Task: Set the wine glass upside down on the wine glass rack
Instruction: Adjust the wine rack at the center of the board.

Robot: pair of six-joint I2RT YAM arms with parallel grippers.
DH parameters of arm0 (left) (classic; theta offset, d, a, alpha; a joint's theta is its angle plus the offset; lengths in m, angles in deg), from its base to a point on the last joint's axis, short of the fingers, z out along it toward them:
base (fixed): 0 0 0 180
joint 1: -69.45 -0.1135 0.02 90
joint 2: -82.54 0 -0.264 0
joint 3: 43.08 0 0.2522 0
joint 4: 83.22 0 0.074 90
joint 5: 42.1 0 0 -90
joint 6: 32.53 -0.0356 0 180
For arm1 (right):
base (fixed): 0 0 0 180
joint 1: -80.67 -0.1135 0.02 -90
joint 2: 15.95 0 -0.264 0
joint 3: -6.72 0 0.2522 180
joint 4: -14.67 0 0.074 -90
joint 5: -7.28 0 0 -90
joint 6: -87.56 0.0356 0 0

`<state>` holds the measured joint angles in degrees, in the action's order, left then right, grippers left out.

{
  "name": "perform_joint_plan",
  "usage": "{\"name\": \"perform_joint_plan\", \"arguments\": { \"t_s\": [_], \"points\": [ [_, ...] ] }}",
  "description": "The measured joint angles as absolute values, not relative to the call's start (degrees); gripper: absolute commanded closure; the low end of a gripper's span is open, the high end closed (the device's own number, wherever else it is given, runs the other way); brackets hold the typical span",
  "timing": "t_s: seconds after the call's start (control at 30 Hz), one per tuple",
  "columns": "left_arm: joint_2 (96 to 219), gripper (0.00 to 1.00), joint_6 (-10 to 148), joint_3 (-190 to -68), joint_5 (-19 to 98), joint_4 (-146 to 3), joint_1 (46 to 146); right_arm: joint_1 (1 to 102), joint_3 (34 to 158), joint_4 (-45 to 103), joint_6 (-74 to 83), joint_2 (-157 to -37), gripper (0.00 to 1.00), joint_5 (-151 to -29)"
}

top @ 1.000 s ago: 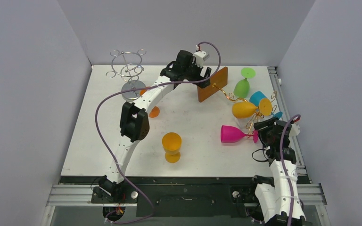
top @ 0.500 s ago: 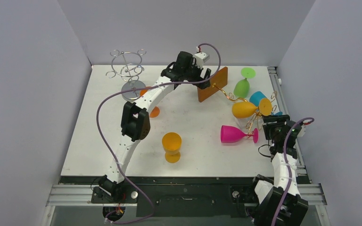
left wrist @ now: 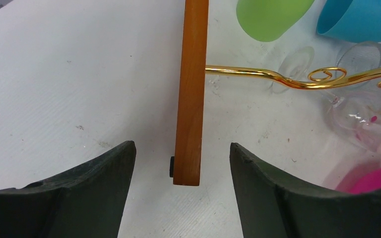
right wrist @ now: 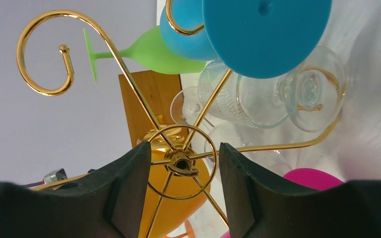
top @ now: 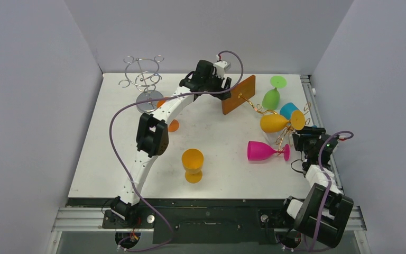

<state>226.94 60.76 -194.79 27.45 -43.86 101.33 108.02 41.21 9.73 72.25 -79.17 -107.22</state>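
Here the gold wire rack (top: pixel 255 107) lies sideways on the white table (top: pixel 116 159), a pink wine glass (top: pixel 259 151) beside it; left fingers (left wrist: pixel 104 178) gape empty astride its wooden base (left wrist: pixel 191 74), right fingers (right wrist: pixel 129 188) around its ring (right wrist: pixel 181 163).

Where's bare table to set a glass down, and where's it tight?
Free: front left, between the table edge and the left arm; the middle, between wooden base, orange glass and pink glass. Crowded: right side, glasses piled around the tipped gold rack.
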Motion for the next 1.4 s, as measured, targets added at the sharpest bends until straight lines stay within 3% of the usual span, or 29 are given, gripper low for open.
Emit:
{"name": "perform_joint_plan", "arguments": {
  "t_s": [0.27, 1.0, 1.17, 1.4],
  "points": [
    [227.03, 0.38, 61.37, -194.75, 26.25, -44.73, 101.18, 108.11, 41.21, 4.38, 74.81, -82.41, 0.65, -108.33],
    [230.55, 0.55, 61.85, -194.42, 24.78, -45.69, 100.50, 107.23, 40.80, -0.76, 78.64, -85.73, 0.65, -109.53],
    [230.55, 0.65, 62.55, -194.40, 23.28, -45.76, 100.35, 105.83, 40.49, -2.44, 79.77, -86.45, 0.75, -109.53],
    [230.33, 0.86, 63.62, -192.25, 20.76, -48.14, 99.32, 105.24, 40.25, -3.29, 81.46, -86.82, 0.83, -109.07]
  ]
}}
